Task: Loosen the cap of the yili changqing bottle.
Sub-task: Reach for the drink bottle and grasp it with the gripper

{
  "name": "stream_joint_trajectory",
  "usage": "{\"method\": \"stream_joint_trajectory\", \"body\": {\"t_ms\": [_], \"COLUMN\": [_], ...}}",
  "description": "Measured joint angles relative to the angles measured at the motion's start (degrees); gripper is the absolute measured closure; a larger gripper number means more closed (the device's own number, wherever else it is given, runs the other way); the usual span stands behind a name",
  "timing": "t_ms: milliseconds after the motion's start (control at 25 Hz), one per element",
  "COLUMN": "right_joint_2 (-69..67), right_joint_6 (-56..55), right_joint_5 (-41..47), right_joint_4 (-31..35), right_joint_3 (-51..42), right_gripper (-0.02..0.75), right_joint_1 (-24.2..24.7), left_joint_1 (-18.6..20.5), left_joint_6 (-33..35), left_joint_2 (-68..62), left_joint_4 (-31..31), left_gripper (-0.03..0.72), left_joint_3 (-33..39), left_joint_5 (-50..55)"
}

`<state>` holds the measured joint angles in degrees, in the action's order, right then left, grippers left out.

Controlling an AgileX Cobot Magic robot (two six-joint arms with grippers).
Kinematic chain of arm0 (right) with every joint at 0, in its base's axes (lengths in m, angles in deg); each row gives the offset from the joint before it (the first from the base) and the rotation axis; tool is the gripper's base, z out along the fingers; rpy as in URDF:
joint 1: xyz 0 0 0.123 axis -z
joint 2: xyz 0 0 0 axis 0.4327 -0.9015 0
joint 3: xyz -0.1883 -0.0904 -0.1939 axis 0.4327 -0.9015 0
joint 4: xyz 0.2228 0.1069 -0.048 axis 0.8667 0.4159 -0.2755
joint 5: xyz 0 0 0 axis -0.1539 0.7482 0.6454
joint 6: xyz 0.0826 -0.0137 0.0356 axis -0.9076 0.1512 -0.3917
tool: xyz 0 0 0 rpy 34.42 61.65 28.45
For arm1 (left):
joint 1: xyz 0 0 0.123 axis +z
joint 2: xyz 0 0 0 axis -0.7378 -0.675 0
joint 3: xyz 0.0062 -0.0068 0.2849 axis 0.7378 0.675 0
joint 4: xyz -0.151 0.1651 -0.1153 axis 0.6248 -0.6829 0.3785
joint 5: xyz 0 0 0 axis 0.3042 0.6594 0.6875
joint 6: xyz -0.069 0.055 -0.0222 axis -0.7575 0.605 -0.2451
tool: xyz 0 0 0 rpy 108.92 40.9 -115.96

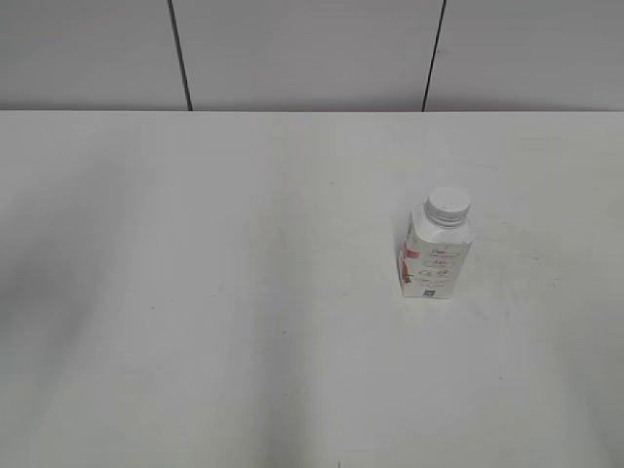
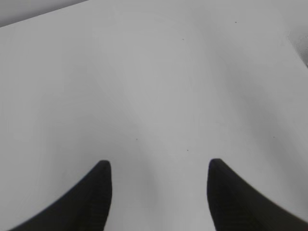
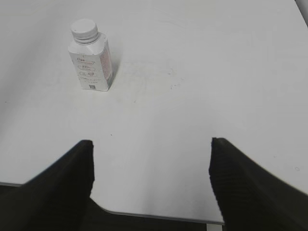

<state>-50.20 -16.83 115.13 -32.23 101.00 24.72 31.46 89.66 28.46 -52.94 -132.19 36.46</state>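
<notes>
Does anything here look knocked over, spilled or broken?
Nothing stands out. The bottle stands upright on the table with its cap on, and no spill shows around it. Neither gripper touches it.

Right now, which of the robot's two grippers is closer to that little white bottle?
The right one. The bottle stands upright ahead and to the left of the open right gripper, not yet between its fingers. The left gripper, also open, sees only bare table.

White cap [image 1: 448,203]; white bottle [image 1: 436,255] with pink-red markings, dark print; white table [image 1: 214,292]; black pincers
</notes>
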Motion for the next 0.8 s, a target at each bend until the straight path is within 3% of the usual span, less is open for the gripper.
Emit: {"method": "stream_joint_trajectory", "body": {"t_ms": [320,480,640,800], "right_joint_2": [0.0,0.0,0.0,0.0], "right_joint_6": [0.0,0.0,0.0,0.0], "right_joint_5": [0.0,0.0,0.0,0.0], "right_joint_4": [0.0,0.0,0.0,0.0], "right_joint_3": [0.0,0.0,0.0,0.0], "right_gripper": [0.151,0.151,0.151,0.151], "right_joint_1": [0.0,0.0,0.0,0.0], "left_joint_1": [0.0,0.0,0.0,-0.07], "left_joint_6": [0.7,4.61,11.9,20.76], "left_joint_2": [-11.03,-14.3,-15.9,-17.65], "left_joint_4": [0.31,2.54,10.3,21.94], "left_gripper": [0.302,0.319,0.322,0.322], "left_joint_3": [-6.12,-6.73,-3.8,2.72], "left_joint_5": [-0.25,-3.37,-15.87,-29.44]}}
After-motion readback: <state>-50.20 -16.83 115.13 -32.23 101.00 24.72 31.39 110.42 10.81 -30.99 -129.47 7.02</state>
